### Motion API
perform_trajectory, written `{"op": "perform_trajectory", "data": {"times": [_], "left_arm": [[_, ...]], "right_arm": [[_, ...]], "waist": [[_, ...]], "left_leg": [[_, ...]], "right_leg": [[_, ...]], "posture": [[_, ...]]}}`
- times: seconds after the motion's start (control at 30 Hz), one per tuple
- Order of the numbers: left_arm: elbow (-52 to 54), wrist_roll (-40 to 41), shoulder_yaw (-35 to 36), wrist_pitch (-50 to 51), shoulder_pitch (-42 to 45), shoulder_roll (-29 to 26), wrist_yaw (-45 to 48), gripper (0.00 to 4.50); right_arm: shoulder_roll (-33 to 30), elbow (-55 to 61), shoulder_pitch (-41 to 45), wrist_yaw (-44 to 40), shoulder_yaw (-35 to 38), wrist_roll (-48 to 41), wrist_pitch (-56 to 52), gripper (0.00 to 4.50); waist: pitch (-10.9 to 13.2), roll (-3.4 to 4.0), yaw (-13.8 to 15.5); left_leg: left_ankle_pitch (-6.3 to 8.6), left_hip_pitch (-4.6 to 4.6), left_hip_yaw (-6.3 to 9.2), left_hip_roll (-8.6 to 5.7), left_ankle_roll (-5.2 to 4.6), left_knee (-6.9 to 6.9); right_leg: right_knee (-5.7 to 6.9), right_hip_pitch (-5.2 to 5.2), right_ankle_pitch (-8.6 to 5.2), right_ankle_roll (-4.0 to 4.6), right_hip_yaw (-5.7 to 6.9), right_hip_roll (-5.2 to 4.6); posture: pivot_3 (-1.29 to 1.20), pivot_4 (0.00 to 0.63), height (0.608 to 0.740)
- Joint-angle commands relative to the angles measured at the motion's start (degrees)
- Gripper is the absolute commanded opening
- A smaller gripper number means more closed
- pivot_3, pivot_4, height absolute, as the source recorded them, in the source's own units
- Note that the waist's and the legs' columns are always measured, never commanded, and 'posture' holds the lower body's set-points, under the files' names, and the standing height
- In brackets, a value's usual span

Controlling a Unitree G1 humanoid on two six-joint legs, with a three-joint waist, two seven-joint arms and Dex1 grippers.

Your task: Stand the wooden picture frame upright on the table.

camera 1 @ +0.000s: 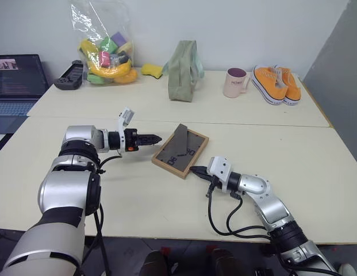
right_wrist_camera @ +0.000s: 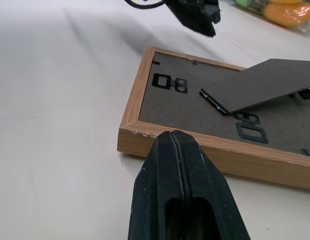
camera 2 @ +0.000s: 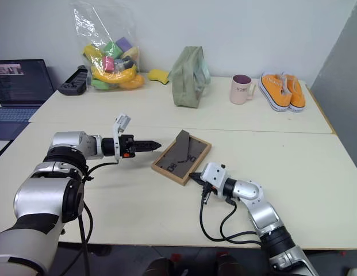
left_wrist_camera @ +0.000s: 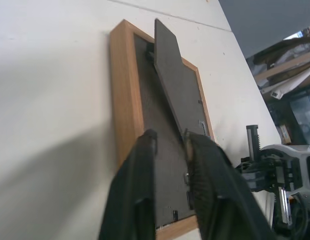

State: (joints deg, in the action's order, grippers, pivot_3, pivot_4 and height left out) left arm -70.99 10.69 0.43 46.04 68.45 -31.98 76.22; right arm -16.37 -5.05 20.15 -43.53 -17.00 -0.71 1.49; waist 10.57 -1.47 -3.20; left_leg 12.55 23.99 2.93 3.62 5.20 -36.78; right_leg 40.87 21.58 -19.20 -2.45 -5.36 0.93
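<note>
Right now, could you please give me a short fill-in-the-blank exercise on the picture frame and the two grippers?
1. The wooden picture frame lies flat on the table with its ____ panel facing up.
2. The fold-out stand is ____ off the back panel.
3. The right gripper has its fingers ____, at the frame's near wooden edge.
4. The left gripper has its fingers slightly ____.

Missing words: back; lifted; shut; open

The wooden picture frame (camera 1: 179, 150) lies face down, so its picture is hidden. At the picture's edge, a laptop (camera 1: 17, 77) is cut off.
</note>
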Motion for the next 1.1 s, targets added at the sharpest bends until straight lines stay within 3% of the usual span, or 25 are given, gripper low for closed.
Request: {"op": "perform_trajectory", "data": {"times": [0.03,0.33,0.6,0.73,0.97,1.1], "left_arm": [[-2.0,-2.2,-0.9,0.4,2.5,1.3,1.9,1.24],[-3.2,-6.7,-3.0,-1.4,1.3,2.1,3.8,1.24],[-0.7,-3.3,3.4,-6.8,2.1,-3.9,-0.8,1.24],[5.1,-1.6,4.0,-4.2,0.8,-6.1,4.8,1.24],[26.9,-1.5,6.1,-13.2,-15.7,-9.4,-4.7,0.03],[30.6,-2.2,6.2,-15.9,-19.8,-9.8,-10.1,0.03]], "right_arm": [[-0.8,5.1,-2.0,1.3,0.8,0.1,-1.4,0.00],[-2.7,8.3,-4.1,3.0,1.5,0.1,-3.3,0.00],[-7.6,10.1,-7.1,3.8,3.9,0.5,-2.8,0.00],[-8.7,9.3,-8.5,4.5,5.6,0.1,-2.6,0.00],[-9.4,12.4,-9.4,5.2,8.8,-2.0,-5.0,0.00],[-8.5,13.5,-9.0,5.3,8.1,-1.8,-5.8,0.00]], "waist": [[0.0,0.00,0.0],[0.0,-0.01,-0.1],[0.0,-0.01,-0.1],[0.0,-0.02,0.2],[0.0,-0.01,-0.4],[0.0,-0.01,0.1]], "left_leg": [[0.00,0.00,0.00,0.00,0.00,0.00],[0.00,-0.02,0.00,0.00,0.00,0.00],[0.01,0.00,0.00,0.00,-0.01,0.02],[0.00,0.03,0.00,-0.01,0.00,0.00],[0.00,-0.11,-0.05,0.08,0.00,0.09],[0.00,-0.07,-0.04,0.07,0.00,0.00]], "right_leg": [[0.00,-0.01,0.00,0.00,0.00,0.00],[-0.01,-0.02,0.00,0.00,-0.01,0.01],[-0.01,0.02,0.00,0.00,-0.04,0.01],[-0.02,0.00,0.00,-0.01,-0.02,0.00],[0.00,-0.01,0.00,0.01,-0.12,0.00],[0.02,-0.04,0.00,0.01,-0.10,0.00]], "posture": [[0.00,0.150,0.740],[0.00,0.150,0.740],[0.00,0.150,0.740],[0.00,0.150,0.740],[0.00,0.150,0.740],[0.00,0.150,0.740]]}}
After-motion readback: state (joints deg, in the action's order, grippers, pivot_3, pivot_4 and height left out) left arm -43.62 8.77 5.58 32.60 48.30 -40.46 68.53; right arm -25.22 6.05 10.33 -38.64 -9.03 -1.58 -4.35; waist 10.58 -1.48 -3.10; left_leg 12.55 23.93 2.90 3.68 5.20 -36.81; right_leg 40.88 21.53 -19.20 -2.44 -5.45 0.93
